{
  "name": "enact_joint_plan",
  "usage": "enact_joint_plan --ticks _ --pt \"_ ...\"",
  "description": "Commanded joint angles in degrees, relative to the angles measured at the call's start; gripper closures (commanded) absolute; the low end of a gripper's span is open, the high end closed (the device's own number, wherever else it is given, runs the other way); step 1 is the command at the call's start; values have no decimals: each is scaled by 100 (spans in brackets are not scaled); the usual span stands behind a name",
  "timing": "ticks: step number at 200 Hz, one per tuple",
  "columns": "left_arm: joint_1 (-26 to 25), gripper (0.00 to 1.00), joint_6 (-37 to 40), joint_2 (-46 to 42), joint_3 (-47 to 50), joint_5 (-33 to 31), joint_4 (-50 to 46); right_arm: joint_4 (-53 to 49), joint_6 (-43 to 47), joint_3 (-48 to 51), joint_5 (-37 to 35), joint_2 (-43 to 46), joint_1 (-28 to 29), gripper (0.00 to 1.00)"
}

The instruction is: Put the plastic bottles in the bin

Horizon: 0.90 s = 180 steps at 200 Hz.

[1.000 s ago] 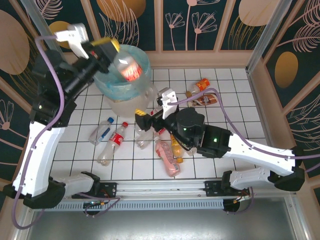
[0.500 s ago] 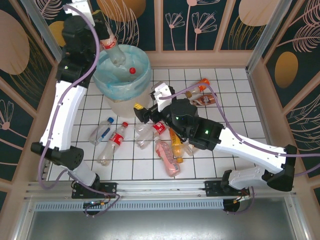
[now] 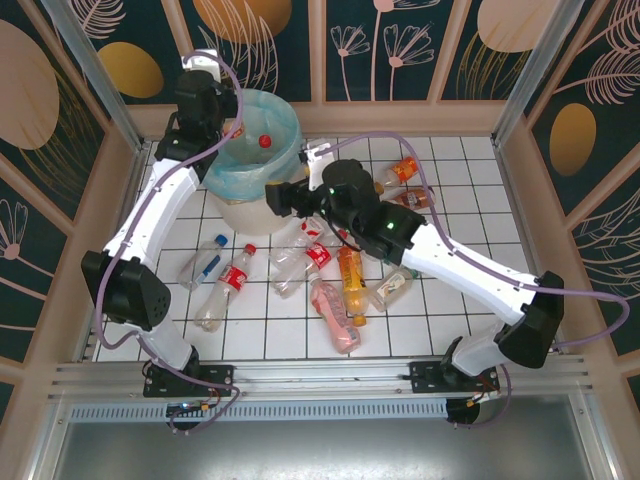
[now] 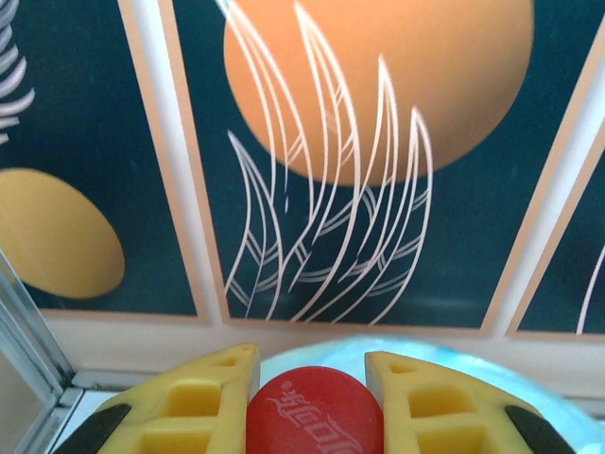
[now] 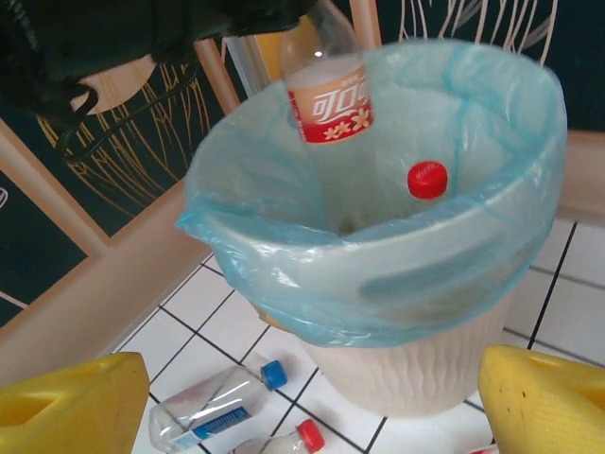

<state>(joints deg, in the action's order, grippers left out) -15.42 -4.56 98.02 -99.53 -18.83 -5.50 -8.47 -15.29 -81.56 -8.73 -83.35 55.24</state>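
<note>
From above, you see your left arm (image 3: 160,190) reaching over the far left corner of the tiled worktop (image 3: 460,160) to the bin (image 3: 250,212). Its jaws are out past the bag-lined rim, so whatever they carry should fall inside. The bin sits close to the back wall (image 3: 400,60), leaving little room behind it. Your right arm (image 3: 420,245) stretches to the bin's near right side, above a heap of loose bottles (image 3: 345,290) lying on the tiles. Two more bottles (image 3: 232,277) lie apart to the left.

Left wrist view: yellow fingers (image 4: 213,388) are clamped on a red cap (image 4: 315,416), with the wall close ahead.

Right wrist view: the held bottle (image 5: 331,104) hangs neck-up in the bin's mouth, clear of the rim and, I judge, ready to drop. A second cap (image 5: 427,179) rests lower in the bag. The right jaws stand wide apart and empty, level with the bin's wall. A blue-capped bottle (image 5: 208,407) lies by its foot.
</note>
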Motion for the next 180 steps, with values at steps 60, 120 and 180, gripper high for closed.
enact_joint_plan --ticks 60,120,180 --pt "39 100 124 -204 1162 112 1096 14 -1028 199 584 297 22 13" --pt "55 72 -11 -169 1348 292 1171 -68 -1095 283 475 414 26 14" --pt "51 53 -36 -178 1195 330 1091 -64 -1091 279 451 391 22 14"
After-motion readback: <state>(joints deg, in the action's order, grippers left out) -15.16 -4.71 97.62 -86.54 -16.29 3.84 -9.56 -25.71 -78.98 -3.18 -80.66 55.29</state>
